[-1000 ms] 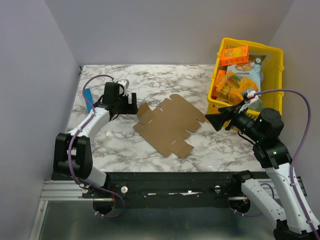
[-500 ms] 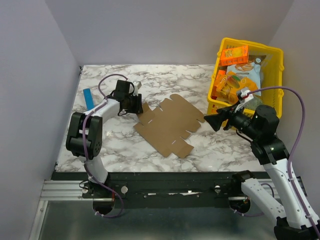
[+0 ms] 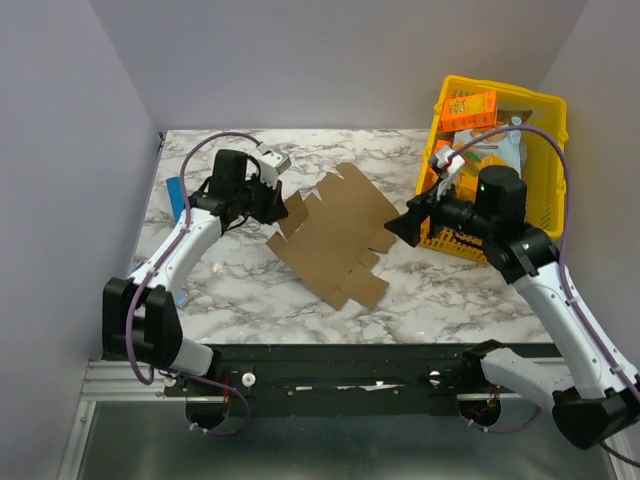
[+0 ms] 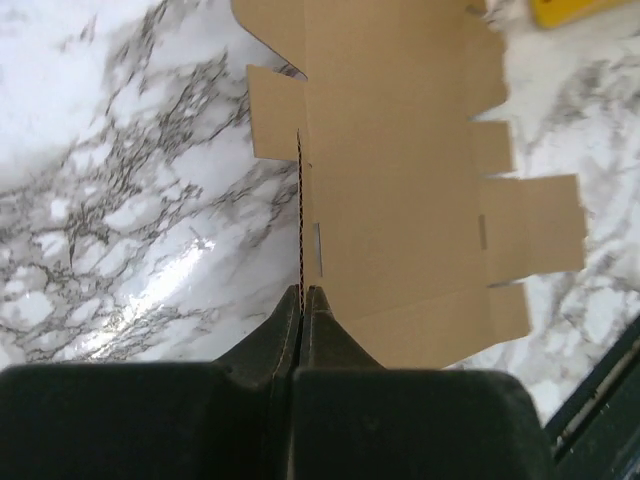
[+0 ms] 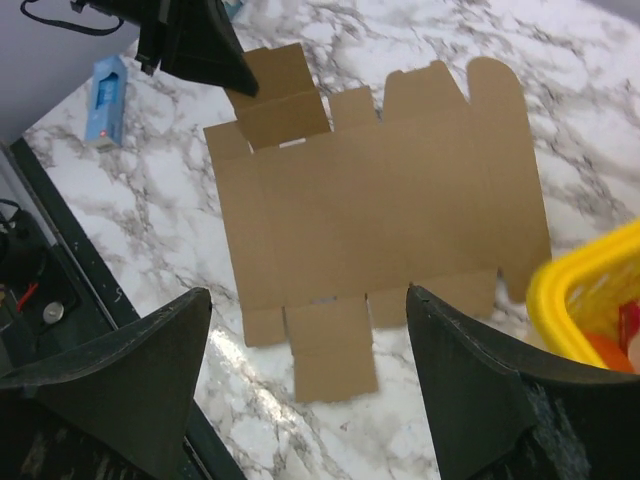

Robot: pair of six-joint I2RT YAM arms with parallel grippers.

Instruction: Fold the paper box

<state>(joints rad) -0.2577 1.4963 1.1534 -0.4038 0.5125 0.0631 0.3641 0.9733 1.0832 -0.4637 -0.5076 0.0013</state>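
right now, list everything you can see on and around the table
paper box: one, brown, flat unfolded sheet, mid-table
basket: one, yellow, far right of the table
orange snack box: one clear, orange, on top in the basket; other packets below, too jumbled to count
blue bar: one, blue, left edge of the table
table: one, white and grey marble
left gripper: black, shut on the paper box's left edge
right gripper: black, open, beside the sheet's right edge
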